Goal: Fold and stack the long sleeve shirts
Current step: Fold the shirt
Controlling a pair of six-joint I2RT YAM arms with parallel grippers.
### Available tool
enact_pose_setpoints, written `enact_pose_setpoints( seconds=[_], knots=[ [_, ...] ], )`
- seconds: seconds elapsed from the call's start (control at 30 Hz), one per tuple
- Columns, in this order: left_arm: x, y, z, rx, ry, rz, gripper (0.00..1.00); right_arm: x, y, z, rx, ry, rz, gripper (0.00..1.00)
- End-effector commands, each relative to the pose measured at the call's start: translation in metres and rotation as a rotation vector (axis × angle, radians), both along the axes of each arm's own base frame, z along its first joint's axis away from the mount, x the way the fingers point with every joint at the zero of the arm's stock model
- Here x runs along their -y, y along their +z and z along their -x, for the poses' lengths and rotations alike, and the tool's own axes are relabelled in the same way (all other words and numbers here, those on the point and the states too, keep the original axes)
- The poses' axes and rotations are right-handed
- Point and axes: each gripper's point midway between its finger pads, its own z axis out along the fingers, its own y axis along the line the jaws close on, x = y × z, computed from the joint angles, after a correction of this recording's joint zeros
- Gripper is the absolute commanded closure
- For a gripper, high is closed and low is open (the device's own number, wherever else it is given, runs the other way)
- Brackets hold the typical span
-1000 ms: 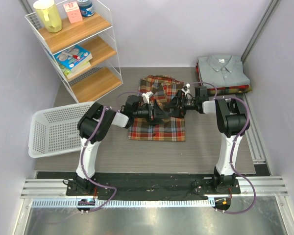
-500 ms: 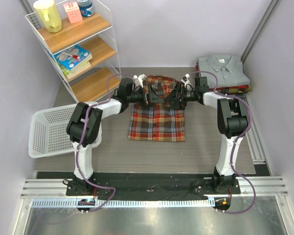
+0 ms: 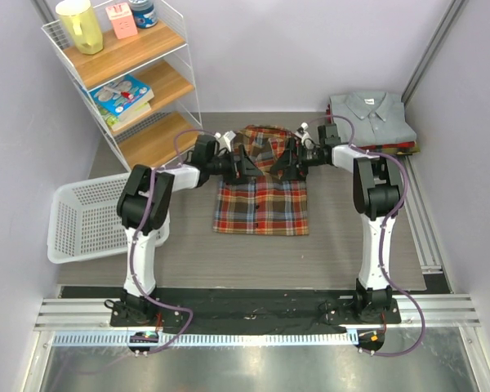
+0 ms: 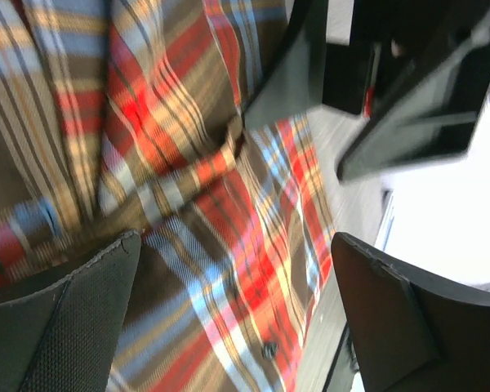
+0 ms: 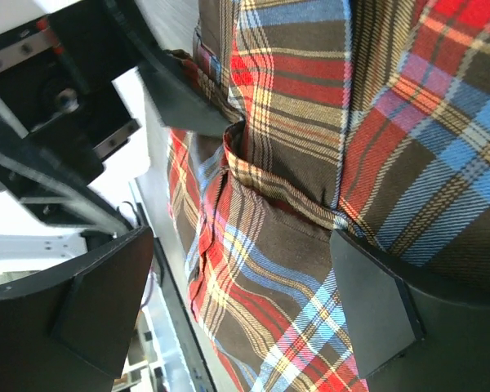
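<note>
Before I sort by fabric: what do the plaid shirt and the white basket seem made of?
Plaid shirt: woven cloth, probably flannel, matte; fine weave lines show up close. Basket: likely moulded plastic, white, walls pierced by a regular hole grid.

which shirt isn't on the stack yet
The red plaid shirt, lying alone in the middle of the table. The grey collared shirt already tops the folded pile at the far right corner.

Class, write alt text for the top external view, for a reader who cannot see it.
The left gripper and right gripper, both open, face each other over the far half of a plaid shirt lying flat. A grey collared shirt tops a stack far right; a white basket sits left.
</note>
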Motion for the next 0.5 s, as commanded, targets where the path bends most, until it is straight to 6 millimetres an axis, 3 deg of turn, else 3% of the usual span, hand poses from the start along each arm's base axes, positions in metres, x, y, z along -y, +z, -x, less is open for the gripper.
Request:
enact_pose_setpoints(
  seconds=[0.0, 0.07, 0.2, 0.27, 0.3, 0.47],
  knots=[
    [-0.017, 0.054, 0.015, 0.145, -0.044, -0.036, 0.0, 0.002, 0.035, -0.001, 0.089, 0.034, 0.031, 0.05],
    [-0.021, 0.068, 0.019, 0.176, -0.044, -0.022, 0.0, 0.001, 0.057, 0.002, 0.125, 0.039, 0.018, 0.05],
    [-0.034, 0.049, 0.014, 0.14, -0.021, -0.043, 0.0, -0.01, 0.069, 0.014, 0.11, 0.048, -0.01, 0.07],
    [-0.038, 0.036, 0.005, 0.108, -0.001, -0.049, 0.0, -0.02, 0.065, 0.017, 0.104, 0.052, -0.032, 0.08],
    [-0.044, 0.017, -0.002, 0.057, 0.025, -0.053, 0.0, -0.024, 0.062, 0.018, 0.076, 0.04, -0.042, 0.09],
    [-0.062, -0.016, -0.025, -0.011, 0.098, -0.072, 0.0, -0.014, 0.015, 0.015, 0.028, 0.015, -0.004, 0.1]
  ],
)
